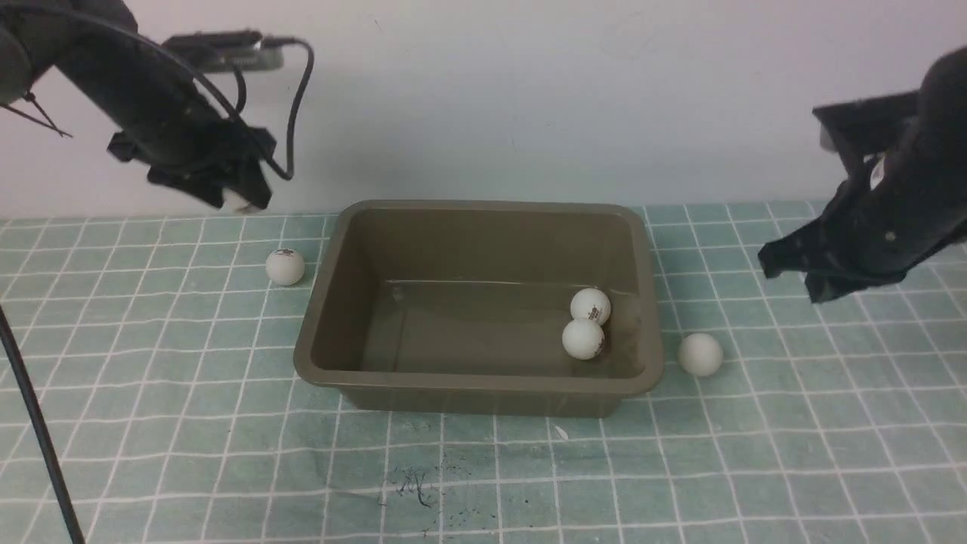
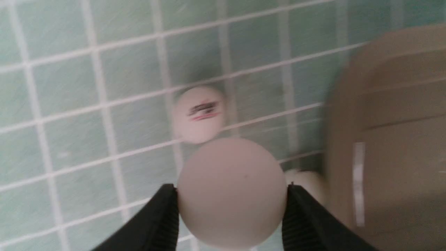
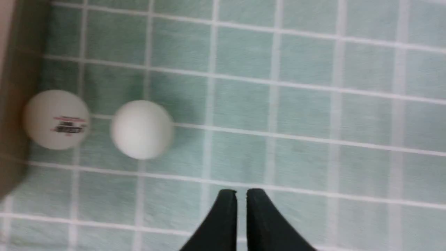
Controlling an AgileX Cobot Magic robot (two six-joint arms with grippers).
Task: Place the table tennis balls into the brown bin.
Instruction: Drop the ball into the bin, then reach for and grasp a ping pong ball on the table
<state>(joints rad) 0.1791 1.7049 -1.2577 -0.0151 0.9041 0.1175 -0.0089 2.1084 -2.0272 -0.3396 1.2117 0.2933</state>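
The brown bin (image 2: 400, 104) shows blurred and cut off.

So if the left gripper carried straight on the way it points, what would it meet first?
Probably the logo ball lying on the checked cloth beside the brown bin; it sits almost straight ahead of the left gripper, though depth is unclear.

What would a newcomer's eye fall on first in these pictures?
First, the brown bin in the middle of the green checked cloth, with two table tennis balls close together near its right wall. Then the left gripper, raised to the left of the bin, which grips a plain white table tennis ball between its fingers. The right gripper hangs empty over the cloth on the right, its jaws nearly together.
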